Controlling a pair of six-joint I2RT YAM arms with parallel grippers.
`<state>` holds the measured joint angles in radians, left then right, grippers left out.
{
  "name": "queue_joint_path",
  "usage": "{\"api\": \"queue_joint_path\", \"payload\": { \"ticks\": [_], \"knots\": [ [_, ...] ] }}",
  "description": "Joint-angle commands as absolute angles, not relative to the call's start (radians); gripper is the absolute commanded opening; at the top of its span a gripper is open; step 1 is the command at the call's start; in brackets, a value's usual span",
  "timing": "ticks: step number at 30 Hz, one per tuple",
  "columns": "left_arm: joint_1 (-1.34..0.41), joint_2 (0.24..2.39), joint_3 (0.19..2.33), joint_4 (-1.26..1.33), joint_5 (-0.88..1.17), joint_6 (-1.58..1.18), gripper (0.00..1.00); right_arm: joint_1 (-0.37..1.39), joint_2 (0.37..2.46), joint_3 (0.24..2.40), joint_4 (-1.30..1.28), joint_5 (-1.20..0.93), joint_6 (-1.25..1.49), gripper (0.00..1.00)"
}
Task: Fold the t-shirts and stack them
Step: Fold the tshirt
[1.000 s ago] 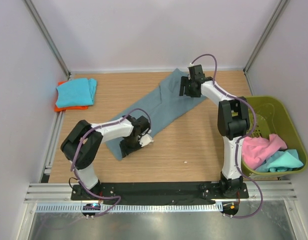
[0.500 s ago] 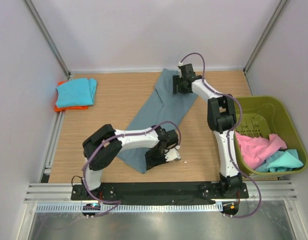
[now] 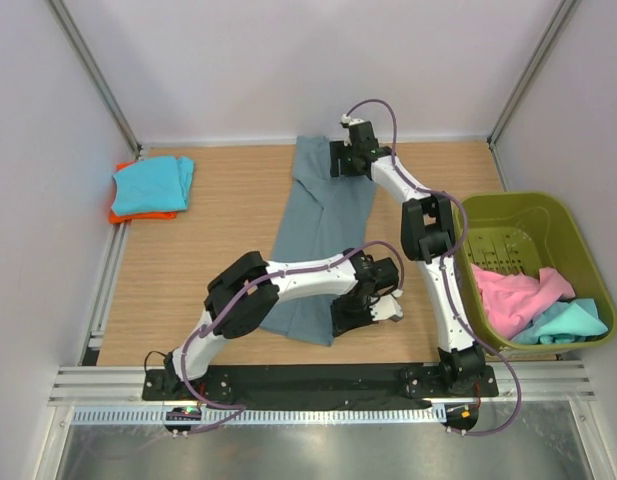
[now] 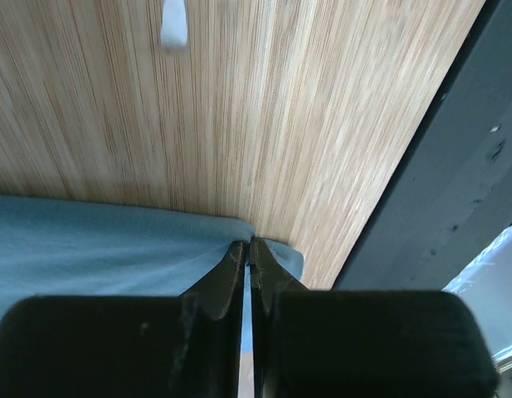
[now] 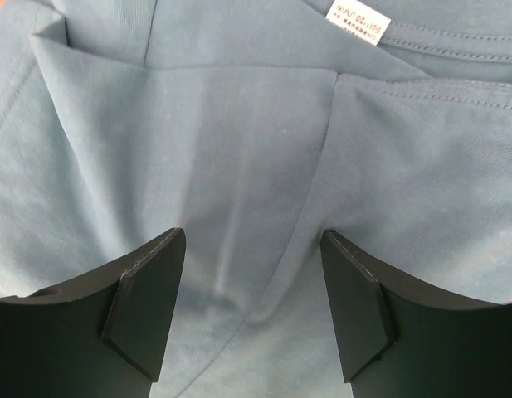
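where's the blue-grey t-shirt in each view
Top external: the blue-grey t-shirt is a long strip down the middle of the wooden table, from the back edge towards the near edge.
Left wrist: lower left, its edge pinched by the shut left fingers.
Right wrist: it fills almost the whole frame, below the open right fingers.
Shared landmark: the wooden table, plain in the top and left wrist views, barely a corner sliver in the right wrist view.

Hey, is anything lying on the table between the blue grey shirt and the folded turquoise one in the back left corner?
Nothing visible does. Only bare table separates the blue-grey shirt from the folded turquoise shirt. The left tool is pinching the blue-grey shirt's near edge.
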<state>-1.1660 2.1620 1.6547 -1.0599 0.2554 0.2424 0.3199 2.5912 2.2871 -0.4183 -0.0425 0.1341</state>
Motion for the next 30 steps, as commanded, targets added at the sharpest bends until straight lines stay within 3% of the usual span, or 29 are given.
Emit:
{"api": "queue_joint_path", "payload": {
  "ticks": [1,15,30],
  "knots": [
    [-1.186,2.21,1.75,-1.101,0.284,0.242,0.03,0.325,2.611,2.362,-0.367,-0.078,0.141,0.73],
    [-1.235,2.318,1.923,-1.123,0.249,0.253,0.02,0.336,2.562,2.352,-0.365,-0.112,0.149,0.73],
    [-1.239,2.421,2.101,-1.146,0.222,0.272,0.02,0.311,2.157,2.261,-0.376,-0.077,0.155,0.76]
  ]
}}
